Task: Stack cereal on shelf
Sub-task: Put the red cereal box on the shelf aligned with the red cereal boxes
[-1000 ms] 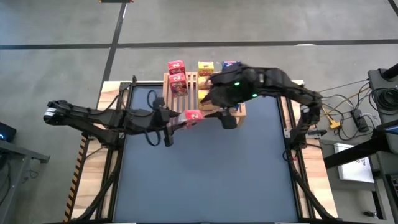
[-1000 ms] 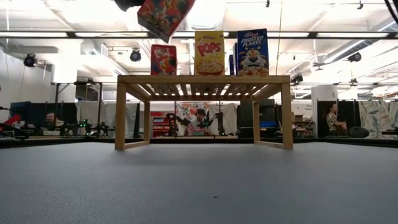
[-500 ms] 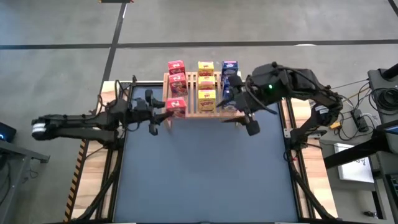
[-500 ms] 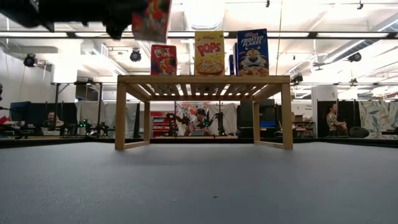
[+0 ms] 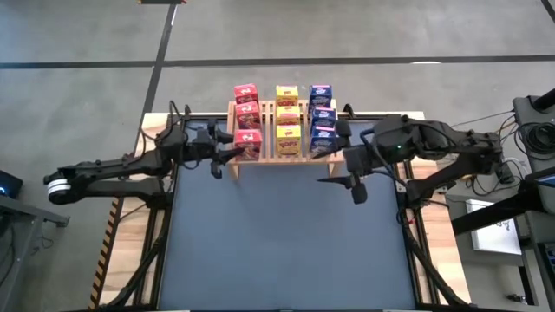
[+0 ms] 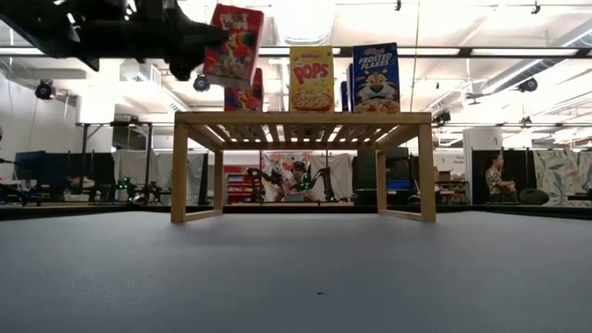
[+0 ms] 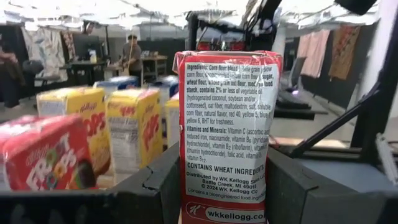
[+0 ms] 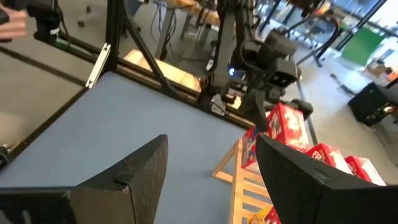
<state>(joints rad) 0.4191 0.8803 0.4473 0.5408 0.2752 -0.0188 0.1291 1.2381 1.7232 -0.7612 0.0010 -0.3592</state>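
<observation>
Red Froot Loops box [image 7: 226, 134] is clamped between the left gripper [image 5: 227, 153] fingers [image 7: 158, 186], jaws partway closed on its broad faces. It's a small glossy cardboard carton, upright; the face toward the wrist camera is a white ingredients panel with fine black print. In the low view it hangs tilted a bit, just above the rack's front-left corner (not resting on the slats there).

Shelf [image 5: 232, 165]: pale raw wood, flat top of parallel slats, short square legs, sitting at 12 o'clock on the matte blue-grey table [image 5: 277, 243].

On it, three columns: red boxes [image 5: 247, 111] at 9 o'clock, yellow Pops boxes [image 5: 287, 113] centre, blue Frosted Flakes boxes [image 5: 322, 113] at 3 o'clock. All rectangular, printed fronts, standing upright.

Right gripper [image 5: 347, 172] is off the shelf's 4 o'clock corner over the table, fingers [image 8: 134, 171] spread apart, nothing between them.
</observation>
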